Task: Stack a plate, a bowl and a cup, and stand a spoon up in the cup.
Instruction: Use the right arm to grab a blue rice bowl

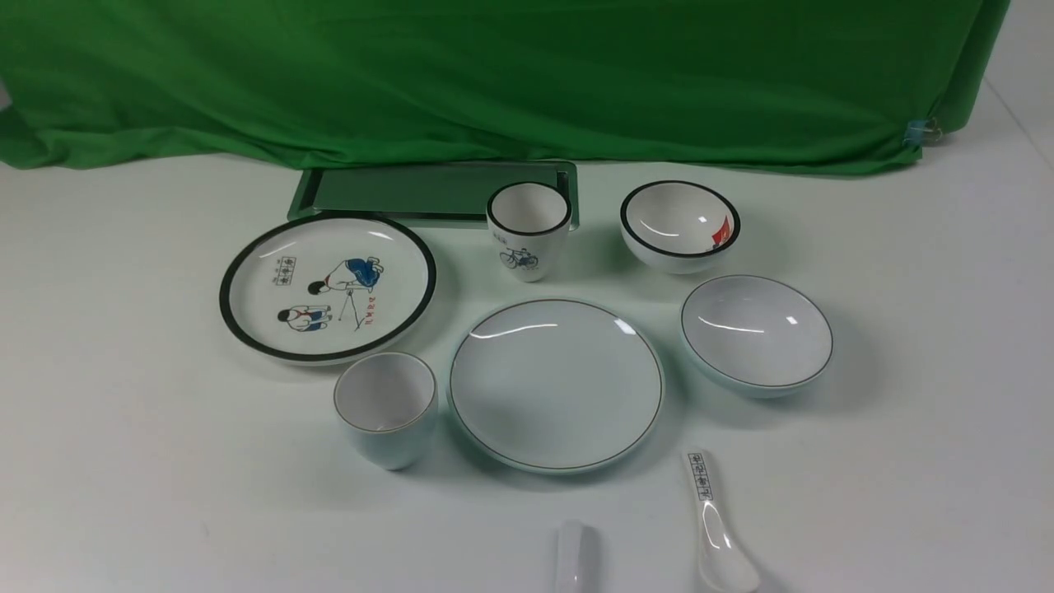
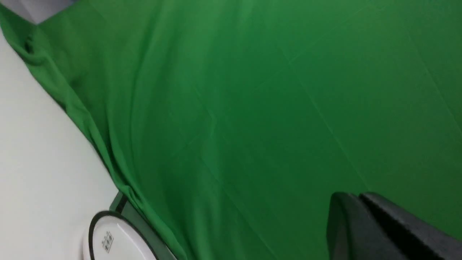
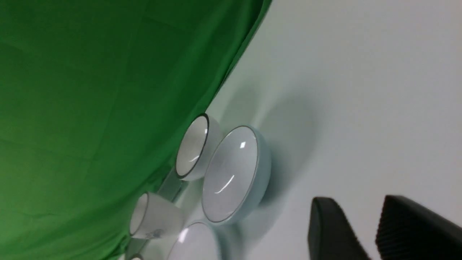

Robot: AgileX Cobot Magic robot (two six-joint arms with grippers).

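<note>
Nothing is stacked yet, so this looks like the opening step. The plate [image 1: 556,385] sits mid-table, with the bowl [image 1: 756,333] just to its right, the cup [image 1: 385,408] just to its left and the spoon [image 1: 570,560] at the near edge. The right gripper [image 3: 357,206] hangs spread and empty and the left gripper [image 2: 357,198] is pressed together. The next move is probably to grip the bowl's rim.

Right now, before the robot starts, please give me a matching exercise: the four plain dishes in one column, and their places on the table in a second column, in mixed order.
Things:
1. plain plate
2. plain bowl
3. plain cup
4. plain spoon

Places:
A. left of the printed spoon, partly out of the front view
B. just nearer the robot than the cartoon plate
C. right side, just nearer the robot than the red-marked bowl
D. centre, nearer the robot than the bicycle cup

Pairs: 1-D, 2-C, 3-B, 4-A
</note>
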